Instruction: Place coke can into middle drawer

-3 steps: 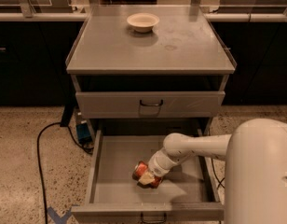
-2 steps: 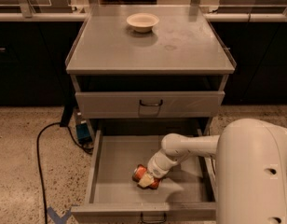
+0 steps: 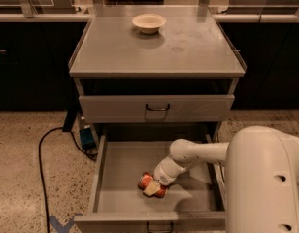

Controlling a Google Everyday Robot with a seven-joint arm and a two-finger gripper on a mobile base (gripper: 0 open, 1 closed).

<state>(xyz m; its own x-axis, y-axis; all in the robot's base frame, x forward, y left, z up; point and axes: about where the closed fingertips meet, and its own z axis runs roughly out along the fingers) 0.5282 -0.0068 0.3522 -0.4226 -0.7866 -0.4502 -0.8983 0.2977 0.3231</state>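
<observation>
The middle drawer [image 3: 115, 174] is pulled out wide below the cabinet, grey with low side walls. The red coke can [image 3: 145, 180] lies on its side on the drawer floor, near the front middle. My gripper [image 3: 152, 188] reaches down into the drawer from the right on a white arm [image 3: 198, 152] and sits right over the can, with a pale finger across it. The can's far side is hidden by the gripper.
A cream bowl [image 3: 148, 22] stands at the back of the cabinet top [image 3: 188, 52]. The upper drawer front [image 3: 157, 108] is closed. A black cable [image 3: 41, 154] and a blue box [image 3: 86, 138] lie on the floor at the left. My white body [image 3: 266, 183] fills the lower right.
The arm and gripper have shifted slightly left and down with the can inside the drawer; my body fills more of the lower right.
</observation>
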